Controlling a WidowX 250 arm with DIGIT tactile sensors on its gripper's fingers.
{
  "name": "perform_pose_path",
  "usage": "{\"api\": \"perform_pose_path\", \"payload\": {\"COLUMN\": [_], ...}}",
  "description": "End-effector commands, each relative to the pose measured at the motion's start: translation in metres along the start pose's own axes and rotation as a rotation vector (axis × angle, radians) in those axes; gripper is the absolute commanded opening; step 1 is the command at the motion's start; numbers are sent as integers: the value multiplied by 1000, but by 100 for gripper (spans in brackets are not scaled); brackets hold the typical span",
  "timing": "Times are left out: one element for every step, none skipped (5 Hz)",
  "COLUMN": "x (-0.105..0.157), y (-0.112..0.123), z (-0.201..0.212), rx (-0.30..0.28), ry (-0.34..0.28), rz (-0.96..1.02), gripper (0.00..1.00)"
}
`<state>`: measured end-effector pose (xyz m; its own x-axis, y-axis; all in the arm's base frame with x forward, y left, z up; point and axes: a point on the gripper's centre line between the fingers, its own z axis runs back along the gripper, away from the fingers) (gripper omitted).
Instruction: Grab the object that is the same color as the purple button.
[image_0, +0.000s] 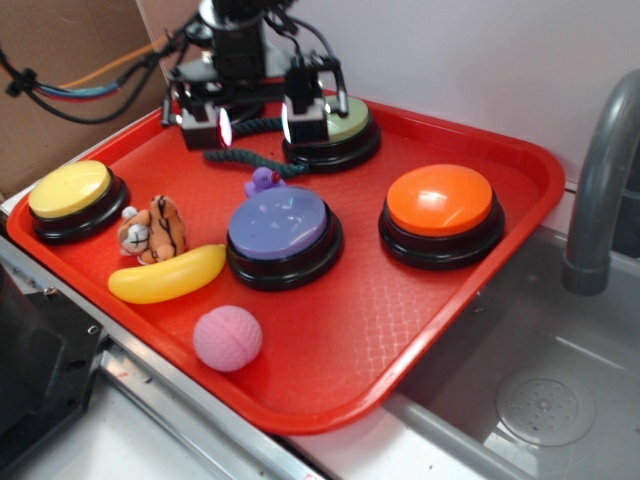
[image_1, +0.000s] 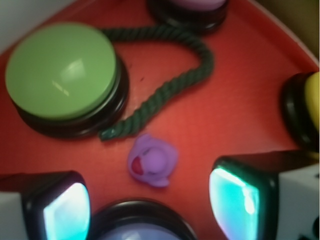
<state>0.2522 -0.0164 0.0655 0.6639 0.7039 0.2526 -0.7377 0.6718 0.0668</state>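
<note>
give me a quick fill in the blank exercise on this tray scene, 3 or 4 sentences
1. The tiny purple duck sits on the red tray between the dark green rope and the ____ button.
2. The gripper hangs above the rope with its fingers ____.
3. The toy tiger rests against the yellow ____.
4. The pink ball lies nearest the tray's ____ edge.

Missing words: purple; open; banana; front

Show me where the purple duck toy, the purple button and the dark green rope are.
purple duck toy (image_1: 152, 161), wrist view, on its body.
purple button (image_0: 278, 223), exterior view, on its dome.
dark green rope (image_1: 172, 89), wrist view, on its middle stretch.
</note>
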Motion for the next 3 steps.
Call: {"api": "perform_pose_path", "payload": {"x": [11, 12, 12], "y": [7, 11, 13], "z": [-28, -31, -35], "rx": [-99, -139, -156], "ry": [15, 5, 14], "rz": [26, 34, 36], "gripper": [100, 100, 0]}}
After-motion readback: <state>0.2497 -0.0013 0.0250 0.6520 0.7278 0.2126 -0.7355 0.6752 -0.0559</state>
